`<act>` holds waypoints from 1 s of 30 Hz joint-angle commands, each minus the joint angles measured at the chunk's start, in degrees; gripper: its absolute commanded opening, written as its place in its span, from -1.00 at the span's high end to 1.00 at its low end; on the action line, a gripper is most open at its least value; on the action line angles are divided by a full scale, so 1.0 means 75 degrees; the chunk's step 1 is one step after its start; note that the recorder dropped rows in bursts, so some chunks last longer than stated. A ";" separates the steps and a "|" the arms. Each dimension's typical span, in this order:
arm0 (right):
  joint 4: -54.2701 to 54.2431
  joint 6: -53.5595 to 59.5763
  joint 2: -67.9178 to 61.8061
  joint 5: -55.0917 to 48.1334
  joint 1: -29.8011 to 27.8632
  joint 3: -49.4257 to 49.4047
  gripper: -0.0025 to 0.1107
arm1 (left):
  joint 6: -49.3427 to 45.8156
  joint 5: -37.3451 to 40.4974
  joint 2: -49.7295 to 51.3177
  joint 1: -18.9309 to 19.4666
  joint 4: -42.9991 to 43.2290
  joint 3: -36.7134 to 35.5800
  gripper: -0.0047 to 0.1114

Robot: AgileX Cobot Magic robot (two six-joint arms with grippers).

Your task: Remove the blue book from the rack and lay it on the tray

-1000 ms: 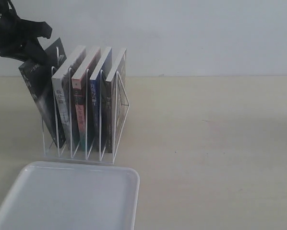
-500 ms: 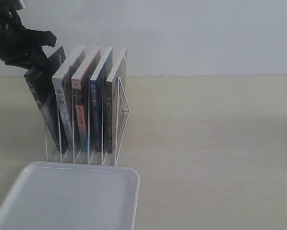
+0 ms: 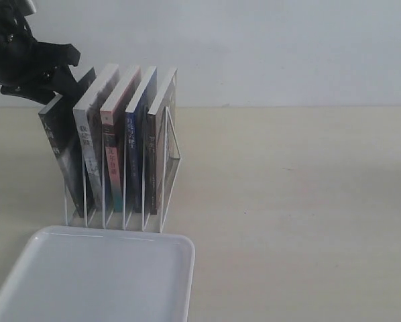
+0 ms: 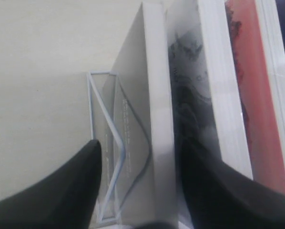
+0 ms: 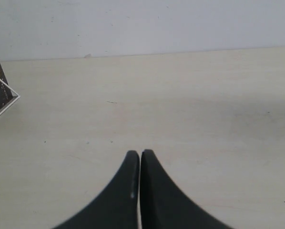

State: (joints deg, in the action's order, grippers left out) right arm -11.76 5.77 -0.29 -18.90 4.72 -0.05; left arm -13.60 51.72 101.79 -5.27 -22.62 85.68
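Wide-spread left gripper (image 4: 141, 143) astride black book (image 3: 61, 141) at rack (image 4: 91, 105) end, clamping nothing. Blue book (image 3: 133, 144) upright in rack, three slots beyond those fingers, past red-spined book (image 3: 112, 154). Right gripper (image 5: 140, 155) pinched closed, empty.

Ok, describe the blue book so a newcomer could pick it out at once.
On the pale tabletop, just beyond the white tray, stands a white wire rack holding five books. In the exterior view the blue book is fourth from the left, the only blue spine, between a red-spined book and a dark-spined book.
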 commanded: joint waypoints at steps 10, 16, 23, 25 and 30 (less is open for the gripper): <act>0.0016 -0.0018 0.0039 0.0033 -0.0020 0.0006 0.96 | 0.0038 0.0166 -0.0071 -0.0013 -0.0107 0.0049 0.12; 0.0016 -0.0033 0.0039 0.0033 -0.0020 0.0006 0.96 | -0.0028 0.0192 -0.0166 -0.0013 -0.0120 0.0150 0.40; 0.0016 -0.0046 0.0039 0.0033 -0.0020 0.0006 0.96 | -0.0048 0.0509 -0.0165 -0.0013 -0.0120 0.0338 0.43; 0.0016 -0.0046 0.0039 0.0033 -0.0020 0.0006 0.96 | -0.0048 0.0525 -0.0088 -0.0013 -0.0120 0.0290 0.43; 0.0016 -0.0046 0.0039 0.0033 -0.0020 0.0006 0.96 | -0.0048 0.0689 0.0153 -0.0013 -0.0120 0.0290 0.43</act>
State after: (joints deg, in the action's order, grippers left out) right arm -11.76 5.43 -0.29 -18.90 4.72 -0.05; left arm -13.69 55.96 102.17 -5.27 -23.06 87.85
